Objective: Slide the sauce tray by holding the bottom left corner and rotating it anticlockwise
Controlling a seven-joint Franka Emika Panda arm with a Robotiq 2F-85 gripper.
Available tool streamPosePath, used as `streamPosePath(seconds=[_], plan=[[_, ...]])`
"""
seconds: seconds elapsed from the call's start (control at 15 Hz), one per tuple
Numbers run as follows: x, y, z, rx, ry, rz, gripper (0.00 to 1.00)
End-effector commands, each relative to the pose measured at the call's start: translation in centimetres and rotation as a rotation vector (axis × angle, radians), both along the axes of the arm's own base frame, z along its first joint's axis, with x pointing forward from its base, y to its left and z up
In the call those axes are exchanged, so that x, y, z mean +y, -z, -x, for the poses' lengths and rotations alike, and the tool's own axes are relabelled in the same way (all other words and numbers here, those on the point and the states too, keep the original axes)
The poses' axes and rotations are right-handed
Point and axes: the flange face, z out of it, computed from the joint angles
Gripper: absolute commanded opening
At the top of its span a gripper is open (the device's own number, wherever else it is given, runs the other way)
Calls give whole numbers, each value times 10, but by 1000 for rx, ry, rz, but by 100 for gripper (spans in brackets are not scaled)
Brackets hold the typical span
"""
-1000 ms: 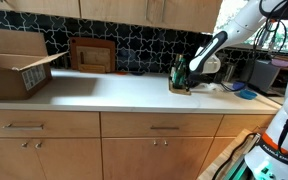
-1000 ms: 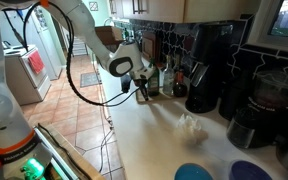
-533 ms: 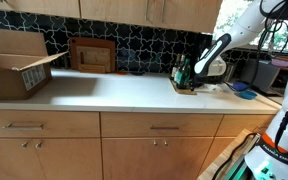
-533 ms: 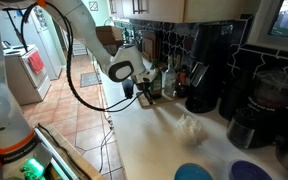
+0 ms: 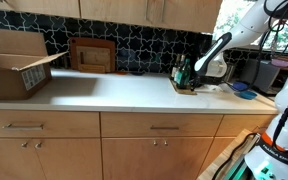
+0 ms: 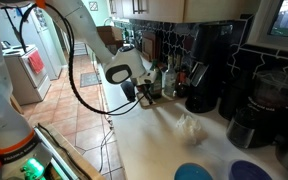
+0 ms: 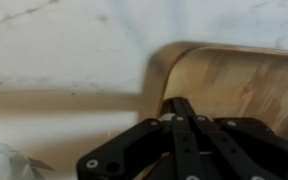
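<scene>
Shift since 1 s ago is small. In an exterior view the gripper and the sauce tray both sit slightly further right in the frame than before. The rest of the counter is unchanged.

Tray position: right of centre on the countertop, near the dark tiled backsplash, with bottles standing upright in it. In an exterior view the tray is at frame centre, just left of the black coffee machine, and the bottles are packed along it.

Gripper vs tray: the gripper comes down at the tray's left end in that frame, in contact or nearly so. In the wrist view the gripper rises from bottom centre, and its tip lands right on the rounded corner of the wooden tray. The tray fills the upper right of that frame, with marble countertop across the left and top.

Jaw state: the fingers look drawn together with no visible gap. I cannot tell whether the tray rim is pinched between them or only pressed.

Other items:
- Cardboard box at far left.
- Wooden board leaning on the backsplash, well apart from the tray.
- Crumpled white paper on the counter, lower right of the tray. It also shows at the lower left of the wrist view.
</scene>
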Motion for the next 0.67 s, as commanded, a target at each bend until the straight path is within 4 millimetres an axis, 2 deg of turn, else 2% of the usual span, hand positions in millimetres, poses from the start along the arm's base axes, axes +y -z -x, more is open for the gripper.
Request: streamPosePath(seconds=[0.0,0.6], plan=[[9,41,17,89,-35,-56,0],[24,24,10,85,-28,-170,0]])
